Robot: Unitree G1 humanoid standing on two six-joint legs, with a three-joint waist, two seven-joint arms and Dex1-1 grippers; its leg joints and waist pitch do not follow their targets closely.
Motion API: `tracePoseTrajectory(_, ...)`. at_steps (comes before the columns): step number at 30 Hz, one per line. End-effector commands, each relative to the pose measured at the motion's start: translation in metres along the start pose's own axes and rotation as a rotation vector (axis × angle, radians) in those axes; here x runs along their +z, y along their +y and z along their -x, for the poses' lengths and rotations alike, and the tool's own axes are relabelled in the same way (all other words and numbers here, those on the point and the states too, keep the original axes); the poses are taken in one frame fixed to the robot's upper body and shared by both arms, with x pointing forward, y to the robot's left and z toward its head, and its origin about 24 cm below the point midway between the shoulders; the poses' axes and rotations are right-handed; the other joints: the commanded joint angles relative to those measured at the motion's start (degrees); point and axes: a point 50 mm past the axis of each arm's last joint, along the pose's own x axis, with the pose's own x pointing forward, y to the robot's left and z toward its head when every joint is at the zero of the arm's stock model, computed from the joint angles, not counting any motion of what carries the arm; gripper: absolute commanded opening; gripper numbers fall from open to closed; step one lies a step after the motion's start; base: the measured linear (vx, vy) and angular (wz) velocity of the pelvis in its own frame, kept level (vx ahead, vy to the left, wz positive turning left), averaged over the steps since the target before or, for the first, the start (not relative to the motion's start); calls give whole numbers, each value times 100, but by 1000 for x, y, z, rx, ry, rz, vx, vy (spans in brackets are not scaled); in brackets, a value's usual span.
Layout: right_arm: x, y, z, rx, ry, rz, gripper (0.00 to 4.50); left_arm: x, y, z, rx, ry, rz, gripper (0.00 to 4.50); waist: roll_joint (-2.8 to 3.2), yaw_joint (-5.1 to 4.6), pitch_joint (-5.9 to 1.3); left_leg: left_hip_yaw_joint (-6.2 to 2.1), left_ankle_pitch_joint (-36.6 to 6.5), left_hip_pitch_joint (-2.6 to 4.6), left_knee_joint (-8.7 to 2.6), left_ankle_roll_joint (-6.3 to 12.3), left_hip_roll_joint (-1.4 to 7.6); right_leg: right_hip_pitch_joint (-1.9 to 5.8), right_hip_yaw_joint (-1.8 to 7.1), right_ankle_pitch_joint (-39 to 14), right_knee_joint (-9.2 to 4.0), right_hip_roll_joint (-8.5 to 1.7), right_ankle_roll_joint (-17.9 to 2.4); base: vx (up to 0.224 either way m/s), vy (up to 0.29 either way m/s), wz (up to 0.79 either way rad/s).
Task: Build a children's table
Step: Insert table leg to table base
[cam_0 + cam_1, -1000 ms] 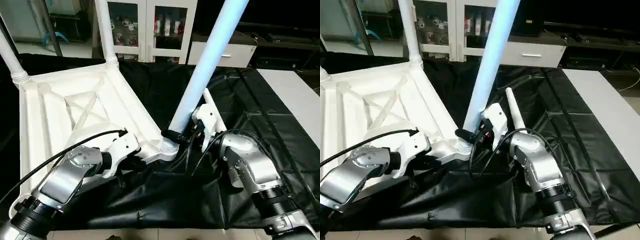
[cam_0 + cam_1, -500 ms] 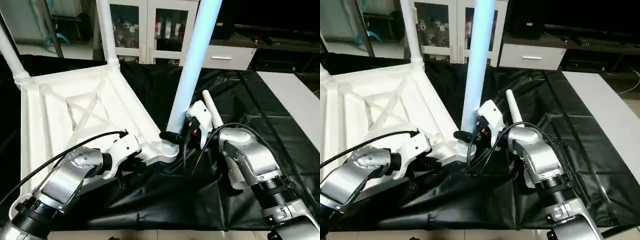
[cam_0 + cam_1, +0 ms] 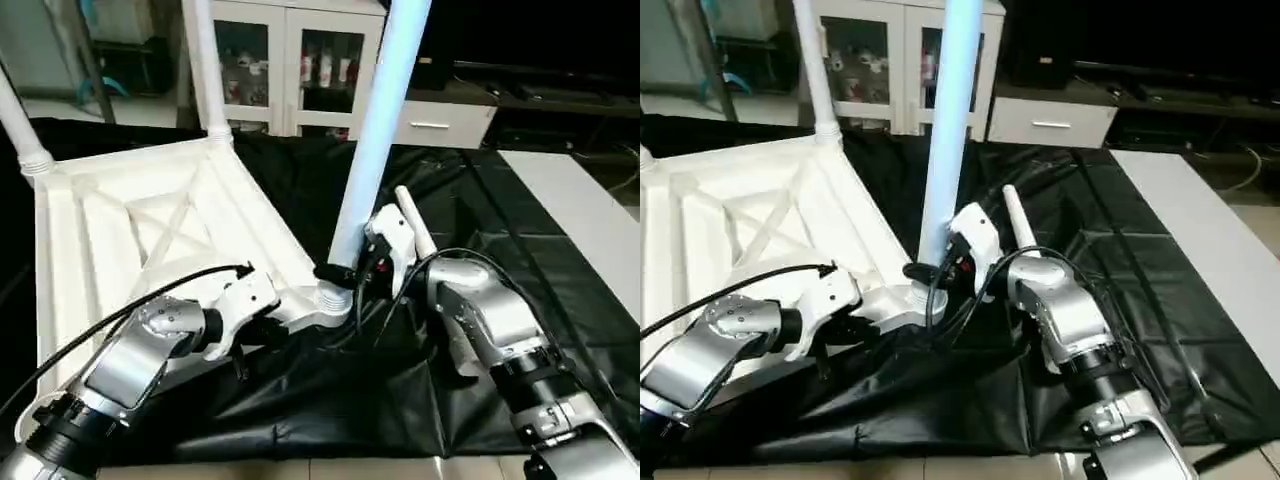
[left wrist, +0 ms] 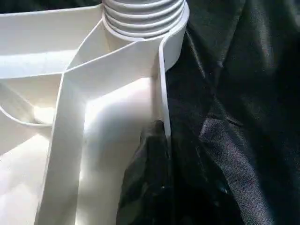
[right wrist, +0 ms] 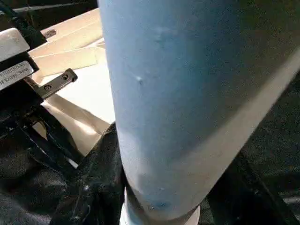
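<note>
Upside-down tabletop [image 3: 150, 220] lying ribbed side up on the black-covered desk [image 3: 520, 230], filling the left half of the head views. 3 legs visible standing in corner sockets: far-left leg [image 3: 18, 120] at the picture's left edge, far leg [image 3: 205, 70] in front of the glass-door cabinet [image 3: 290, 65], and near-right leg [image 3: 375, 130], bluish in the light and leaning slightly away to the right. Near-right socket [image 3: 335, 297] ribbed, with that leg's foot seated in it, also seen as stacked rings [image 4: 143, 16] in the left wrist view. Right gripper [image 3: 350, 270] half spread and clasping the near-right leg just above the socket, 1 black finger [image 3: 335, 272] wrapped across the leg's front; leg close and wide [image 5: 178, 103] in the right wrist view. Left gripper [image 3: 262, 330] pressed together, low at the tabletop's near edge just left of that socket, black finger [image 4: 147, 173] lying against the white rim wall; whether pinching the rim, cannot tell. Black cover bunched into folds [image 3: 330, 390] under both forearms.
</note>
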Motion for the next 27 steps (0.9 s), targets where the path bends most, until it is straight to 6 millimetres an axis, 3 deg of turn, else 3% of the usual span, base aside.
tracePoseTrajectory(1, -54, 0, 6, -22, 219, -117, 184, 2, -2, -1, -24, -24, -4, 0, 109, -88, -104, -137, -3815, 158, -547, -306, 86, -74, 81, -3673, -595, -304, -399, 0, 0, 0)
tracePoseTrajectory(5, -53, -1, 5, -7, 229, -109, 184, 1, -2, 0, -28, -22, -6, 0, 93, -118, -96, -135, -3853, 172, -533, -279, 71, -85, 45, -3836, -626, -344, -369, 0, 0, 0)
tracePoseTrajectory(11, -32, -12, 6, 26, 240, -76, 184, 3, -1, 1, -31, -18, -20, 0, 99, -172, -66, -169, -4022, 177, -524, -283, 67, -105, -6, -4109, -668, -356, -292, 0, 0, 0)
tracePoseTrajectory(14, -30, -12, 8, 56, 270, -58, 184, 3, -2, 0, -32, -18, -21, 0, 83, -153, -67, -161, -3980, 183, -517, -265, 62, -122, 22, -4125, -665, -367, -295, 0, 0, 0)
tracePoseTrajectory(18, -29, -14, 10, 57, 294, -14, 184, 3, -1, 1, -25, -13, -25, 0, 76, -127, -73, -172, -3802, 117, -562, -247, 71, -93, 84, -3970, -609, -382, -355, 0, 0, 0)
tracePoseTrajectory(27, -32, -12, 9, 57, 296, -18, 184, 3, 0, 1, -20, -12, -24, 0, 86, -139, -57, -196, -3910, 126, -558, -256, 59, -113, 56, -4255, -654, -391, -248, 0, 0, 0)
